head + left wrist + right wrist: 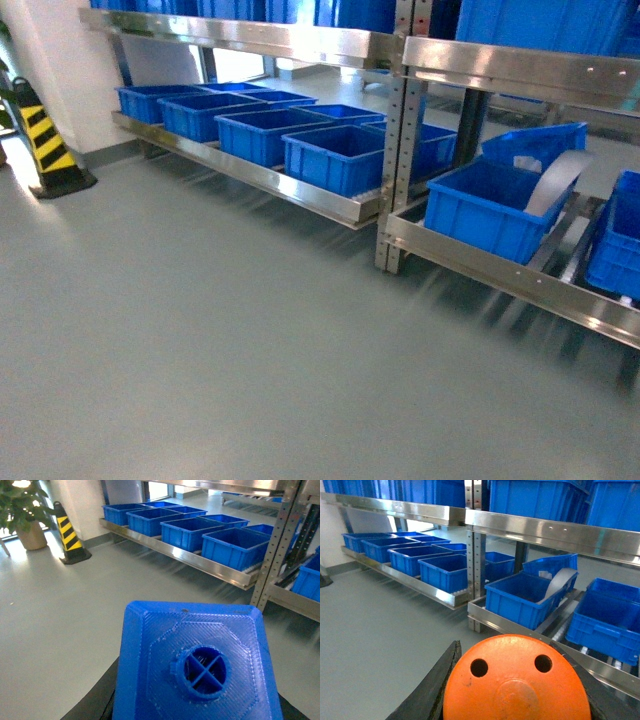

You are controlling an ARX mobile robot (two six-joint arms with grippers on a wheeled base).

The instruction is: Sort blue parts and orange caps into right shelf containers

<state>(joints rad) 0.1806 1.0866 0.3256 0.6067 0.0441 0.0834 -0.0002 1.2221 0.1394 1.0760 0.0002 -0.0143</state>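
While no arm or gripper shows in the head view, it gives the layout: grey floor (pixel 200 330) in front, a long steel rack (pixel 250 175) on the left w/ a row of blue bins, and the right shelf (pixel 520 270) near right, its shiny front rail low and slanted, prob. so bins roll fwd on the rollers. Containers (pixel 490 215) sit on that shelf; the nearest one is open-topped and faces the robot, w/ a grey curved sheet (pixel 555 180) leaning in or behind it, can't tell which. A yellow-black cone (pixel 45 140) stands far left by the wall. Left wrist view: the blue part (pixel 195 665) fills the near frame, held stud-up between the dark jaws of the left gripper (pixel 195 712), closed on its sides; layered print lines, chamfered top, round stud w/ a cross inside. It hangs over open floor, well apart from any bin, so prob. in transit. Potted plant (pixel 25 515) far left. Right wrist view: the orange cap (pixel 515 680) sits clamped in the right gripper (pixel 515 715), black jaws on both flanks, flat top up w/ two dark holes and a faint centre disc; lettering not visible. It faces the right shelf's bins but isn't over one yet.
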